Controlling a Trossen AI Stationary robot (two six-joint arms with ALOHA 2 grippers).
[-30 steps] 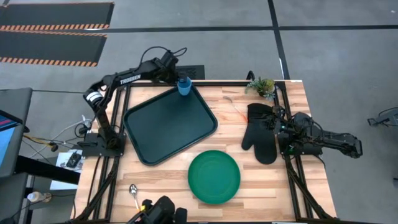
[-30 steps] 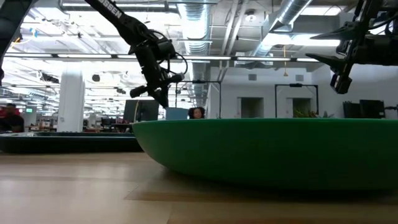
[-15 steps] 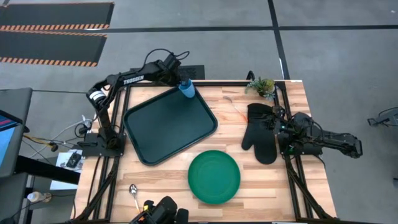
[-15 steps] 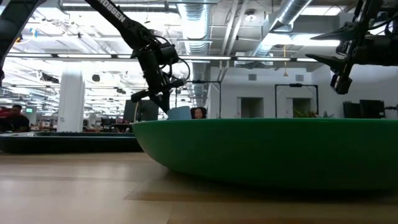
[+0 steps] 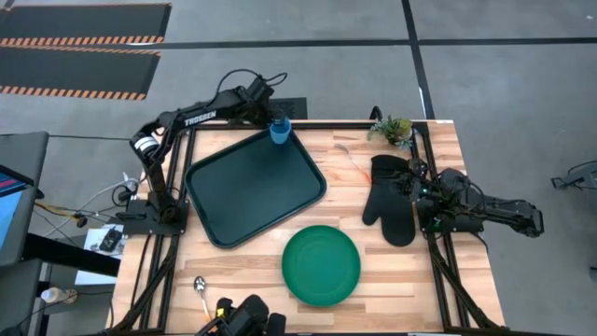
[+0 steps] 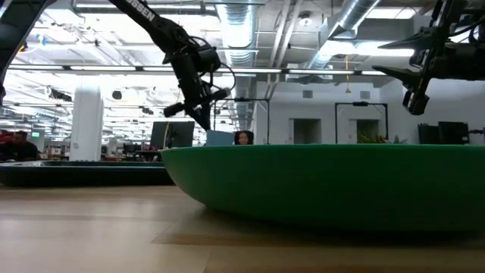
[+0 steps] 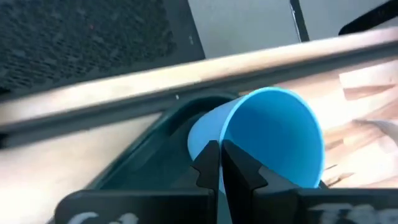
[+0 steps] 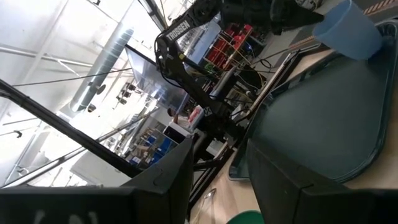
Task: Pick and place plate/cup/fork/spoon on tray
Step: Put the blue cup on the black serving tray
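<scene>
The light-blue cup (image 5: 279,131) is at the far right corner of the dark tray (image 5: 224,196), with my left gripper (image 7: 216,167) shut on it. It also shows tilted in the right wrist view (image 8: 348,26). The green plate (image 5: 321,265) lies flat on the table, near of the tray. The fork (image 5: 354,164) lies by the black mitt. The spoon (image 5: 200,285) lies at the near left edge. My right gripper (image 8: 217,180) is open and empty at the table's right edge, beside the mitt. My left gripper pinches the cup's thin wall (image 7: 235,134) between its two fingers, which stand almost closed on it. The fingers come slanting down from the table's far left side. The cup is tilted over the tray's far corner; whether its bottom touches the tray, I cannot tell.
A black oven mitt (image 5: 393,200) lies at the right side of the table. A small potted plant (image 5: 392,129) stands at the far right corner. Bare wood shows between the tray and the mitt.
My left gripper has carried the cup a little toward the table's right edge at the tray's far corner, dipped, then risen slightly. It stays shut on the cup.
</scene>
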